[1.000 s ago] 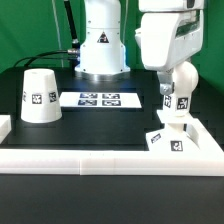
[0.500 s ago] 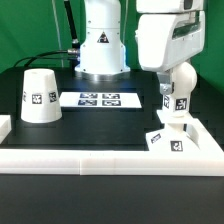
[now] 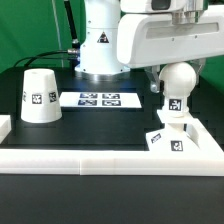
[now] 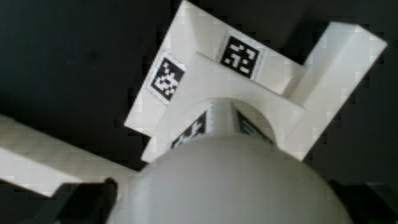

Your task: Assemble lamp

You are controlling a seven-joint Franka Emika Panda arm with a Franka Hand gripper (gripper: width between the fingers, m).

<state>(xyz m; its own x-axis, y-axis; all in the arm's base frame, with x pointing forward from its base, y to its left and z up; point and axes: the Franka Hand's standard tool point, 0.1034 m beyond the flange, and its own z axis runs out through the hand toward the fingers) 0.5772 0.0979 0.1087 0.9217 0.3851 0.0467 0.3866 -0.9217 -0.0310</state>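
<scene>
The white ball-shaped bulb (image 3: 177, 80) stands upright with its neck in the blocky square base (image 3: 168, 137), at the exterior view's right by the front rail. My gripper (image 3: 175, 76) is straight above and shut on the bulb, a dark finger on each side. In the wrist view the bulb (image 4: 231, 180) fills the foreground between my gripper's (image 4: 231, 198) dark fingers (image 4: 80, 195). The tagged base (image 4: 222, 70) lies beyond it. The cone-shaped shade (image 3: 38, 95) stands alone, wide end down, at the exterior view's left.
The marker board (image 3: 97, 99) lies flat in the middle, in front of the arm's white pedestal (image 3: 100, 45). A long white border rail (image 3: 100, 160) runs along the front edge and also shows in the wrist view (image 4: 36, 160).
My hand has turned about its vertical axis over the bulb and now shows its broad side. The bulb's tag has shifted a little to the exterior view's left. Base and shade have not moved.
</scene>
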